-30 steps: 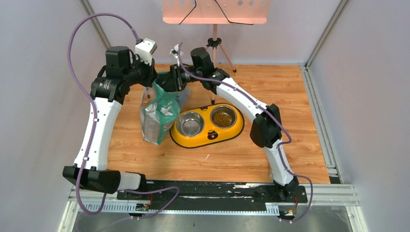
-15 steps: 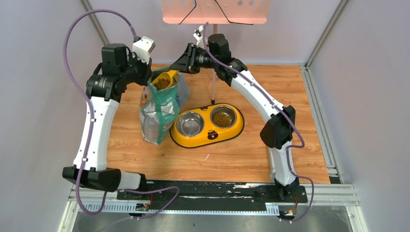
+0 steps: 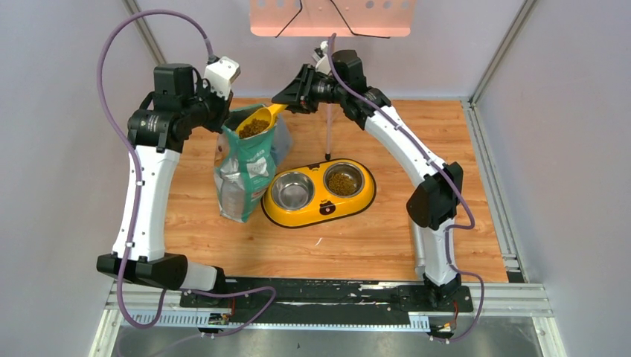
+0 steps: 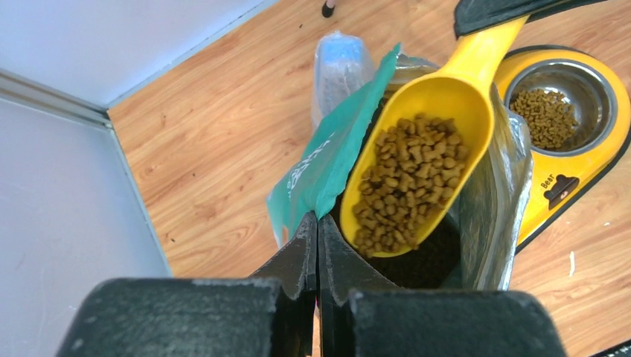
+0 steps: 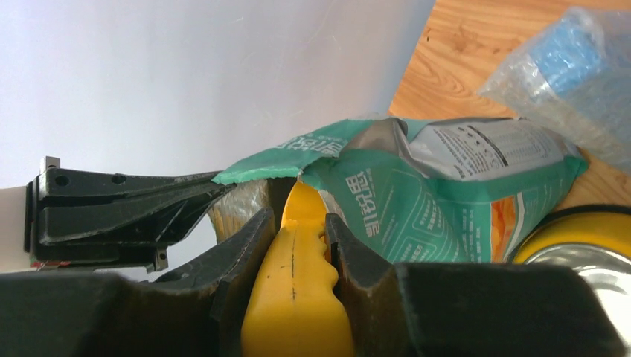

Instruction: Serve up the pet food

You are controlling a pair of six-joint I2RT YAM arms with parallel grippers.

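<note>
Yellow scoop (image 4: 455, 88) heaped with pet food (image 4: 408, 178), brown kibble, tilted over open mouth of green bag (image 3: 249, 172). Scoop handle clenched in right gripper (image 5: 298, 218), one finger on each side. Bag stands upright, torn top edge pinched tight in left gripper (image 4: 318, 222). More kibble down inside bag. Yellow double feeder (image 3: 351, 207) just beside bag on wooden table (image 3: 357, 242): right bowl (image 3: 343, 181) holds kibble, left bowl (image 3: 292, 191) shiny steel.

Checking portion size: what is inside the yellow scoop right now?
Brown kibble heaps in the scoop, held over the open bag. The scoop's floor beneath the heap is covered.
</note>
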